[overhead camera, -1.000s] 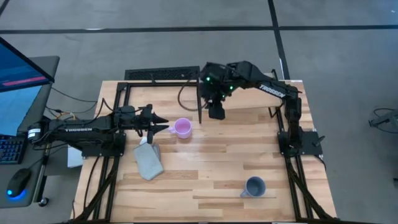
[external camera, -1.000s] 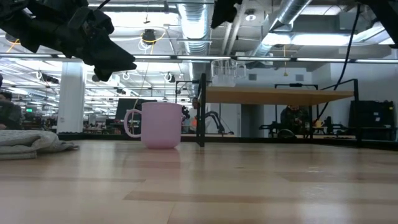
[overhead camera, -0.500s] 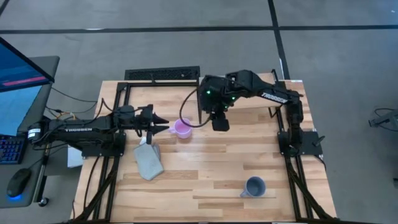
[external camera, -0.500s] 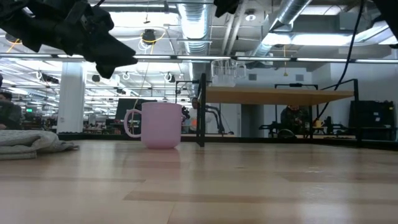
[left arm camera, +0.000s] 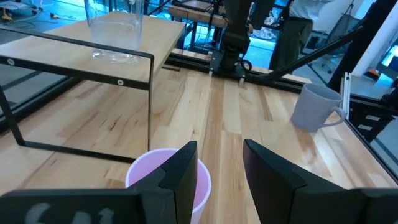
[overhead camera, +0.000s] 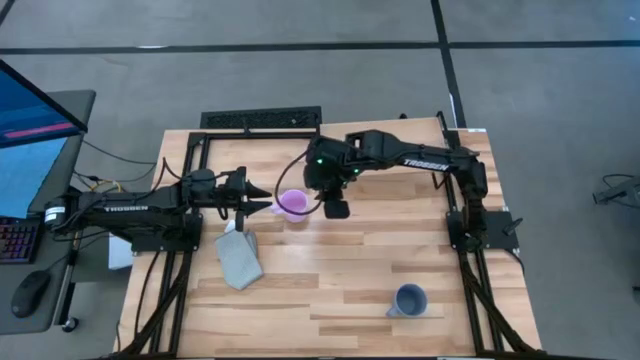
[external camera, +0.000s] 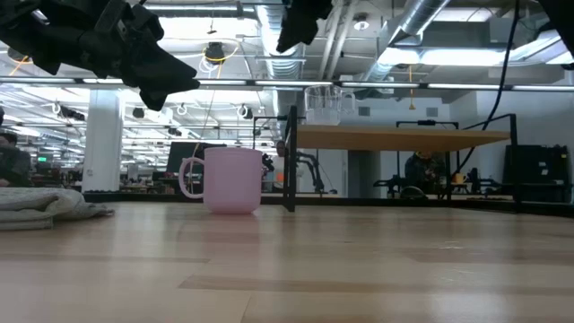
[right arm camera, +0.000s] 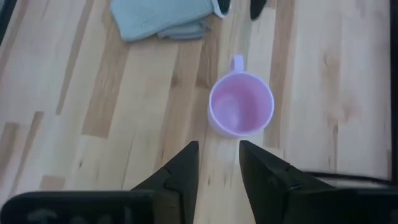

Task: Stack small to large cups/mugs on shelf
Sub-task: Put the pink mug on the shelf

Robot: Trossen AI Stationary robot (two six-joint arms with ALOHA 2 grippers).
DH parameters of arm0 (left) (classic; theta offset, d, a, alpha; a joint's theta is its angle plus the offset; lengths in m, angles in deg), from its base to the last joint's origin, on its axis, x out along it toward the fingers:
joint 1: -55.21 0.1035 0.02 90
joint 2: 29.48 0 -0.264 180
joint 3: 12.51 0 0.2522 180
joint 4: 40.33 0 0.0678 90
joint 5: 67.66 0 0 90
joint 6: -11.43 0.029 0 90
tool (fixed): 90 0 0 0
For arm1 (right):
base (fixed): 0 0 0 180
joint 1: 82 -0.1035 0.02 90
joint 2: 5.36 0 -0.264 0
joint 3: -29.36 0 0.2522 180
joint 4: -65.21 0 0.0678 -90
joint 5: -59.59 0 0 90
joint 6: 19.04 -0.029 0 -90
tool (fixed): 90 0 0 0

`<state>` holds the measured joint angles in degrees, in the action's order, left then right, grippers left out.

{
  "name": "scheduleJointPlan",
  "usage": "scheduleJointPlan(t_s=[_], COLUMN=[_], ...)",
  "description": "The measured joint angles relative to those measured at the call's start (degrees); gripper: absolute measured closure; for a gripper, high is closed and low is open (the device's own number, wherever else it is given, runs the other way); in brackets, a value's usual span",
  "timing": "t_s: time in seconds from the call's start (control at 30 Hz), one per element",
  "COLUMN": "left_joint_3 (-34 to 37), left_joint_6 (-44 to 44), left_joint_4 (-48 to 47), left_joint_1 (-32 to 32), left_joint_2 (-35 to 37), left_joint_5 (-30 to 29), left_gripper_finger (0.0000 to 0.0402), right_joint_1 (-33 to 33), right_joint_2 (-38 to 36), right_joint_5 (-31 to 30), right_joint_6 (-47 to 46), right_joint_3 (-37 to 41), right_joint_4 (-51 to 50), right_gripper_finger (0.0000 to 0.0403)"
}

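Pink-lilac and glossy, the mid-sized ceramic mug with a handle (overhead camera: pixel 291 204) stands upright on the light-wood tabletop (overhead camera: pixel 350 270), a little toward ten o'clock from the table's centre in the high view, its handle turned to nine o'clock. The right gripper (overhead camera: pixel 337 208) hangs in the air just beside the mug at its three o'clock side; in the right wrist view its two dark fingers (right arm camera: pixel 186 163) stand a narrow gap apart with nothing between them, and the mug (right arm camera: pixel 241 112) lies beyond them, untouched. The left gripper (overhead camera: pixel 262 200) hovers at the mug's nine o'clock side, near the handle, its fingers (left arm camera: pixel 185 168) parted and empty above the pink rim (left arm camera: pixel 166 177).

The small raised light-wood shelf on thin black metal legs (external camera: pixel 395 136) stands at about twelve o'clock on the table, and the small clear glass cup (external camera: pixel 325 103) sits upright on its top, near the end closest to the pink mug (external camera: pixel 229 179). The larger blue-grey mug with a handle (overhead camera: pixel 408 300) stands well apart at about five o'clock. A folded grey-blue cloth (overhead camera: pixel 238 258) lies at about eight o'clock, near the left arm.
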<state>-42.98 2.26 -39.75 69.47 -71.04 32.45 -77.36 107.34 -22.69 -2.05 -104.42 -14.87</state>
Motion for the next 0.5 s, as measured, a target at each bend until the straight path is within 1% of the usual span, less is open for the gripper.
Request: scheduleJointPlan(t_s=[0.2, 0.43, 0.5], left_joint_3=[0.0, 0.0, 0.0], left_joint_6=[0.0, 0.3, 0.4], left_joint_4=[0.0, -0.1, -0.1], left_joint_1=[0.0, 0.0, 0.0], left_joint_2=[0.0, 0.0, 0.0], left_joint_5=[0.0, 0.0, 0.0], left_gripper_finger=[0.0281, 0.0281, 0.0281], right_joint_1=[-0.5, -2.5, -2.8], right_joint_2=[0.0, 0.1, 0.1], right_joint_5=[-0.1, 0.0, -0.1], right_joint_6=[0.0, 0.0, 0.0], right_joint_3=[4.8, 11.6, 12.8], right_joint_4=[5.2, 15.0, 16.0], right_gripper_finger=[0.0268, 0.0269, 0.0269])
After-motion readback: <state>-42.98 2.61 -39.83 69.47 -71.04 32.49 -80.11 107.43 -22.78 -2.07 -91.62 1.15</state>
